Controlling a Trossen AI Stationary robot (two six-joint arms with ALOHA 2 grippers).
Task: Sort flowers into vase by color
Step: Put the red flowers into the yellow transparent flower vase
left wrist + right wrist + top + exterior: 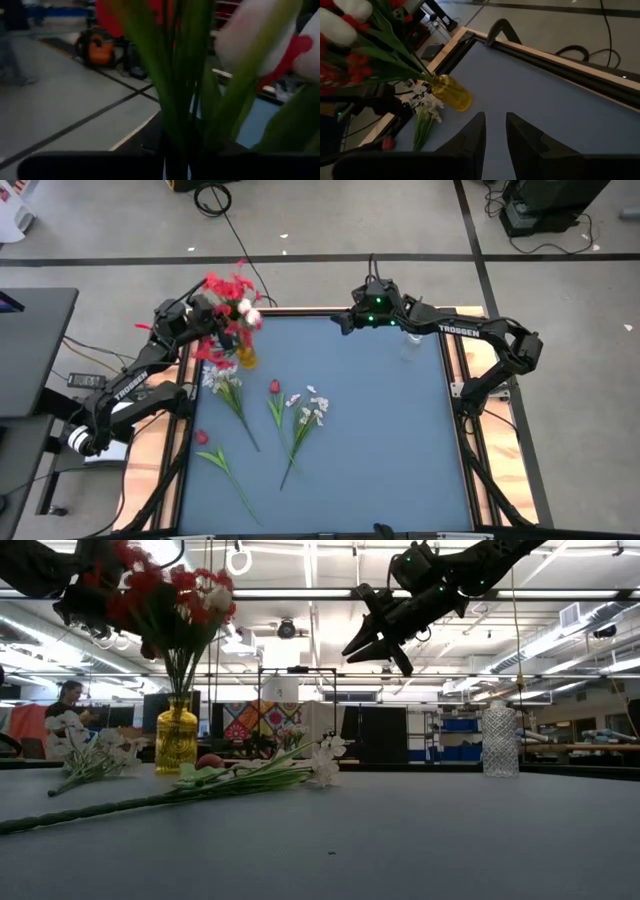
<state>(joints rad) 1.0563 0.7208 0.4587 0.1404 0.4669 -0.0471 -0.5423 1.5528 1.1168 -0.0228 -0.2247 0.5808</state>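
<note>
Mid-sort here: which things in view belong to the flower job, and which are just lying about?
Job:
yellow vase with red bunch, left gripper at it
clear vase, empty
loose flowers on table: white spray, red tulip, white sprig, red bloom
right gripper, raised

Lying about:
floor cables

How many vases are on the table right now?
2. A yellow vase stands near the left edge of the table in the high view, holding red and white flowers. A clear glass vase stands toward the right edge and looks empty.
</note>
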